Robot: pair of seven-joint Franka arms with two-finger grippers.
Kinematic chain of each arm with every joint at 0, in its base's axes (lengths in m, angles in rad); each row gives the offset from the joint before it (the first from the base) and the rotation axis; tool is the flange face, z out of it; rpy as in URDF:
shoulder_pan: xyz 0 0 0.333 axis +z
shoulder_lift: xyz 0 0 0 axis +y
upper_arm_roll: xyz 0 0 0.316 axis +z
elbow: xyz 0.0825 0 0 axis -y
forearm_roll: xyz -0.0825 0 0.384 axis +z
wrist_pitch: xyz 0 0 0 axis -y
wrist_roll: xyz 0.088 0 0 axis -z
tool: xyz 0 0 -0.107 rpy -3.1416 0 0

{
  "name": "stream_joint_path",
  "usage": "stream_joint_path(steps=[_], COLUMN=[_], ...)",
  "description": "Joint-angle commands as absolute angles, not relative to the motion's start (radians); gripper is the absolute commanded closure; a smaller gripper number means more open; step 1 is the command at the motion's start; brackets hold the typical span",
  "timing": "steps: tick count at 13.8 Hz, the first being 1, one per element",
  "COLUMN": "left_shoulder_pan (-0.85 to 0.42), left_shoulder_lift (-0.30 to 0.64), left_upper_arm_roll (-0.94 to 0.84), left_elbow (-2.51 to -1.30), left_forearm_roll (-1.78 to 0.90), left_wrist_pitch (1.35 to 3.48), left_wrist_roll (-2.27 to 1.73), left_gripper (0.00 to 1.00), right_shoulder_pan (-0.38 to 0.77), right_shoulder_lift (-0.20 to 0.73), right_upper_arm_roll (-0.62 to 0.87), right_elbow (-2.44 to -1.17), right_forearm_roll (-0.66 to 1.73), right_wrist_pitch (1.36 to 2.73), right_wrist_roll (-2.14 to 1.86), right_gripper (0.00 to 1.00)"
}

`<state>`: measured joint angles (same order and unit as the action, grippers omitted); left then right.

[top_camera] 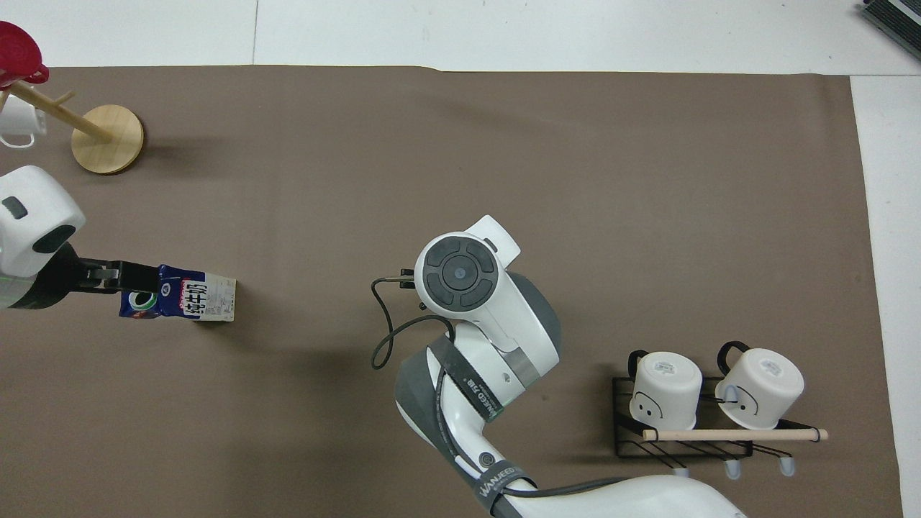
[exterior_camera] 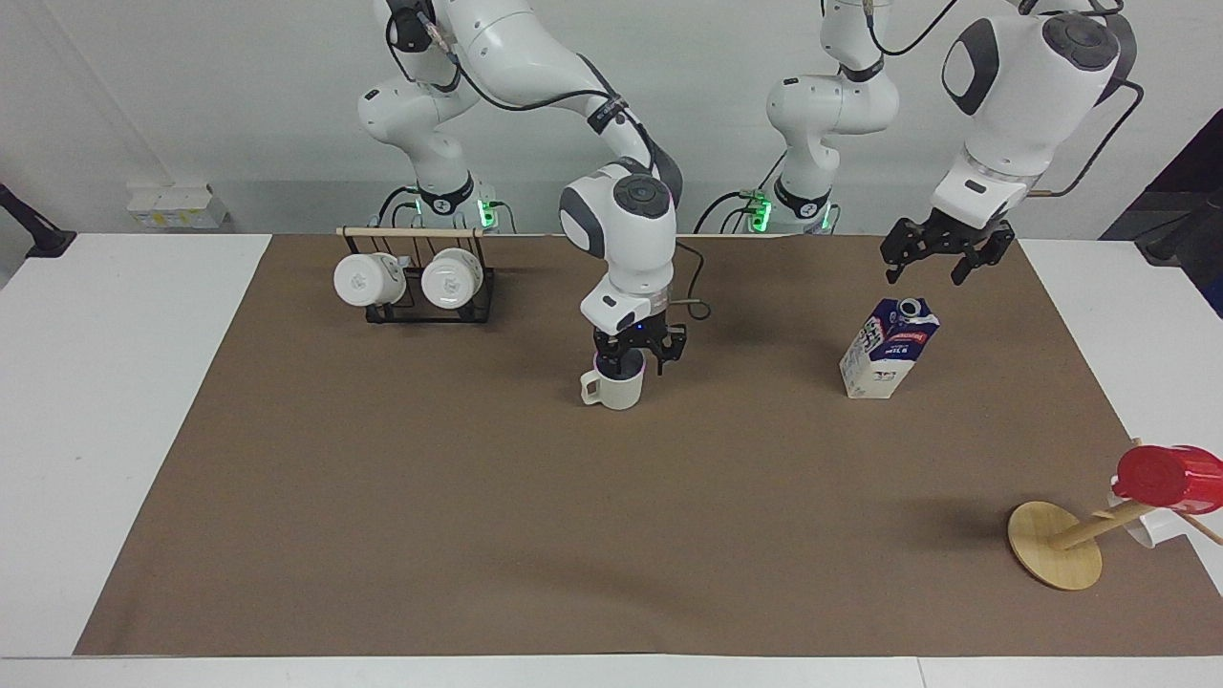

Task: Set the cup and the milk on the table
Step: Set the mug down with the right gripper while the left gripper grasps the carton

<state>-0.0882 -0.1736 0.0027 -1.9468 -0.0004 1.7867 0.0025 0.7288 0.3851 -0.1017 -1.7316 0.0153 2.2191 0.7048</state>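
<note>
The cream-beige cup [exterior_camera: 611, 390] stands upright on the brown sheet [exterior_camera: 573, 535] of the table [exterior_camera: 115, 401], near its middle. My right gripper [exterior_camera: 634, 361] hangs just over the cup's rim with its fingers spread, holding nothing. In the overhead view the right arm's wrist [top_camera: 460, 270] hides the cup. The milk carton [exterior_camera: 889, 350] stands on the sheet toward the left arm's end and also shows in the overhead view [top_camera: 194, 301]. My left gripper [exterior_camera: 934, 263] is open in the air over the carton's top, clear of it.
A black rack with a wooden bar [exterior_camera: 416, 287] holds two glossy white mugs near the right arm's base. A tilted wooden stand [exterior_camera: 1056, 545] carries a red cup [exterior_camera: 1168, 476] and a white mug at the left arm's end of the table.
</note>
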Motion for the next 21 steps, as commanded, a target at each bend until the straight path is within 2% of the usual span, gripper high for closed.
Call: stream_joint_path(steps=[1,5,11,17,20,21], left_shoulder_pan=[-0.103,-0.106,-0.104,-0.091,-0.087,-0.087], left_shoulder_lift=[-0.202,-0.204,-0.212,-0.216,-0.216,-0.216], left_upper_arm_roll=[0.012,0.012,0.014,0.015,0.015,0.015], left_elbow=[-1.987,-2.002,-2.100,-2.203,-2.244,-2.243], left_forearm_roll=[0.006,0.006,0.006,0.006,0.006,0.006], left_wrist_pitch=[1.818,1.831,1.919,2.034,2.094,2.097], left_wrist_roll=[0.006,0.011,0.051,0.051,0.052,0.057], left_gripper=[0.00,0.00,0.00,0.00,0.00,0.04], right_shoulder_pan=[0.678,0.576,0.405,0.184,0.146,0.144], right_shoulder_lift=[0.286,0.169,0.063,0.011,-0.023,-0.031], right_upper_arm_roll=[-0.098,-0.100,-0.103,-0.104,-0.109,-0.113], right_elbow=[-1.740,-1.740,-1.746,-1.744,-1.732,-1.721], right_forearm_roll=[0.015,0.025,0.014,0.009,0.003,0.003], right_wrist_pitch=[2.140,1.993,1.783,1.740,1.738,1.733], right_wrist_roll=[0.672,0.550,0.329,0.123,0.117,0.117], right_gripper=[0.00,0.00,0.00,0.00,0.00,0.00])
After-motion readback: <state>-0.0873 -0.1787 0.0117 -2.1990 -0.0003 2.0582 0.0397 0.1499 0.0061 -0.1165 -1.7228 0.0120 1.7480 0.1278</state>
